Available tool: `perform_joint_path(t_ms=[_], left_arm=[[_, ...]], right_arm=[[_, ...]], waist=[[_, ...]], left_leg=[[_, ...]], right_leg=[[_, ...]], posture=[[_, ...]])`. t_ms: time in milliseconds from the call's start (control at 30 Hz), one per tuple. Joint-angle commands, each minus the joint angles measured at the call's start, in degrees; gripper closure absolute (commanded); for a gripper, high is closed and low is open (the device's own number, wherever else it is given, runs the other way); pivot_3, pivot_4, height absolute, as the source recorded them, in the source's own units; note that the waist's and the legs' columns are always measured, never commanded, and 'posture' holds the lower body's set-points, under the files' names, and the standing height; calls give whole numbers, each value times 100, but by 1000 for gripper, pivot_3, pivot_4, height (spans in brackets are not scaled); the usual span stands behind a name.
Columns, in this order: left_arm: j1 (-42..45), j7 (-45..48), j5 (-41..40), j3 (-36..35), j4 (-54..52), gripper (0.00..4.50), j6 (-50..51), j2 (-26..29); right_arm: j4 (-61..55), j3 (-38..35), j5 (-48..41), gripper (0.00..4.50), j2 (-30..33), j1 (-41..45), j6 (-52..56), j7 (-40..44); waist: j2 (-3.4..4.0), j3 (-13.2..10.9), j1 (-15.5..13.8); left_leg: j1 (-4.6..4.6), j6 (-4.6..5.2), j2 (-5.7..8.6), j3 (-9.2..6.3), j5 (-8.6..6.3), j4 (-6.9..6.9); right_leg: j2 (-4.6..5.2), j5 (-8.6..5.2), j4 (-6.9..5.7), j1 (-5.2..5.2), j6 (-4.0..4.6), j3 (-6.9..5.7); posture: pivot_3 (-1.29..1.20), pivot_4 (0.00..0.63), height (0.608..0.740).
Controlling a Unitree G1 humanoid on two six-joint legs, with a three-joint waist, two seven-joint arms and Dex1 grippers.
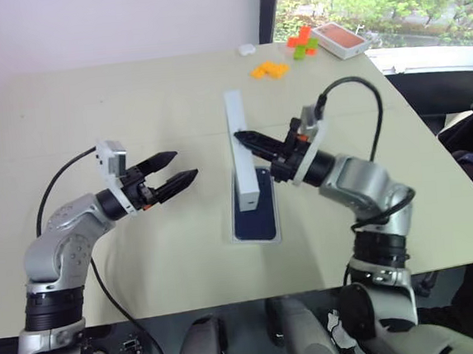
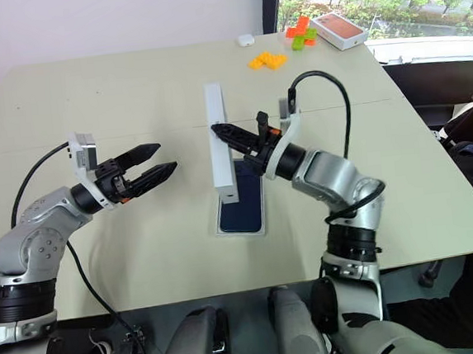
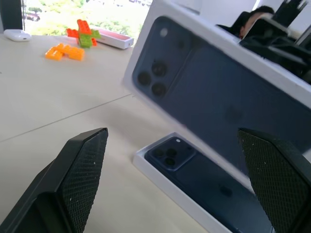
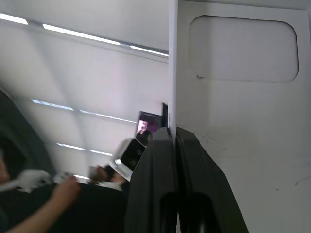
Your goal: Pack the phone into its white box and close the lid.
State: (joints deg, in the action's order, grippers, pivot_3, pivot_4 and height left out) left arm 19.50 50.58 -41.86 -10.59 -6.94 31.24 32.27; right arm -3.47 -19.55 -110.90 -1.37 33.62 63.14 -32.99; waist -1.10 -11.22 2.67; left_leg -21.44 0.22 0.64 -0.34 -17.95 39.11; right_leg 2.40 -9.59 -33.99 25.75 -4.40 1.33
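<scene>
Phone point(image 1: 255, 214) in the white box point(image 1: 235, 233) mid-table point(image 1: 90, 115), lid point(image 1: 240, 148) on edge above it, right tool point(image 1: 244, 136) gripping lid; left tool point(image 1: 174, 171) well left

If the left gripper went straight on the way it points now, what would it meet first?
Most likely the lid, which the right gripper holds on edge above the phone in the white box. The left gripper is open and aimed at the lid's printed top; depth is uncertain.
</scene>
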Motion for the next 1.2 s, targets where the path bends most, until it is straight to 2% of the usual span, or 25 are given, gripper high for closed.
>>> perform_joint_path(t_ms=[33, 300, 533, 633, 767, 867, 1200], left_arm=[[-72, -22, -63, -96, -262, 0, -2, 14], [-253, -47, -49, -205, -302, 0, -34, 124], [-419, -89, -78, -175, -352, 0, 35, 117], [-475, -68, -92, -165, -329, 780, 93, 125], [-469, -138, -38, -97, -291, 2765, 72, 9], [-459, -208, 4, -45, -277, 4416, 56, -89], [-379, -311, 339, 122, -104, 4471, -173, -307]], right_arm=[[-265, 221, -210, 4418, 7, -93, -183, 148], [-110, 848, -210, 4418, 158, -566, -220, 508], [79, 1294, -176, 4418, 263, -566, -698, 582], [163, 1397, -15, 4500, 268, -599, -886, 587], [313, 1444, 388, 4500, 266, -651, -1124, 606], [398, 1444, 573, 4500, 276, -688, -1221, 605], [421, 1406, 989, 4500, 171, -761, -1513, 376]], waist=[[0, 0, -6], [0, 0, -13], [0, 0, -12], [0, 0, -15], [0, 0, -14], [0, 0, -18], [-1, 2, -25]], left_leg=[[0, 0, 0, 2, 0, 0], [-8, 0, 6, 5, 0, 0], [-6, 0, 4, 4, 0, 0], [-6, 0, 4, 5, 0, 0], [-8, 0, 5, 6, 0, 0], [-9, 0, 5, 6, 0, 0], [-5, 0, 5, 6, 0, 2]], right_leg=[[1, 0, 0, 0, 0, 0], [11, 0, 6, 3, 1, 0], [10, -1, 5, 5, 2, 0], [9, -1, 6, 5, 2, 0], [10, -1, 8, 6, 1, 0], [11, -1, 9, 6, 1, 0], [13, -1, 7, 3, 1, 0]], posture=[[0, 150, 740], [0, 150, 740], [0, 150, 740], [0, 150, 740], [0, 150, 740], [0, 150, 740], [0, 150, 740]])
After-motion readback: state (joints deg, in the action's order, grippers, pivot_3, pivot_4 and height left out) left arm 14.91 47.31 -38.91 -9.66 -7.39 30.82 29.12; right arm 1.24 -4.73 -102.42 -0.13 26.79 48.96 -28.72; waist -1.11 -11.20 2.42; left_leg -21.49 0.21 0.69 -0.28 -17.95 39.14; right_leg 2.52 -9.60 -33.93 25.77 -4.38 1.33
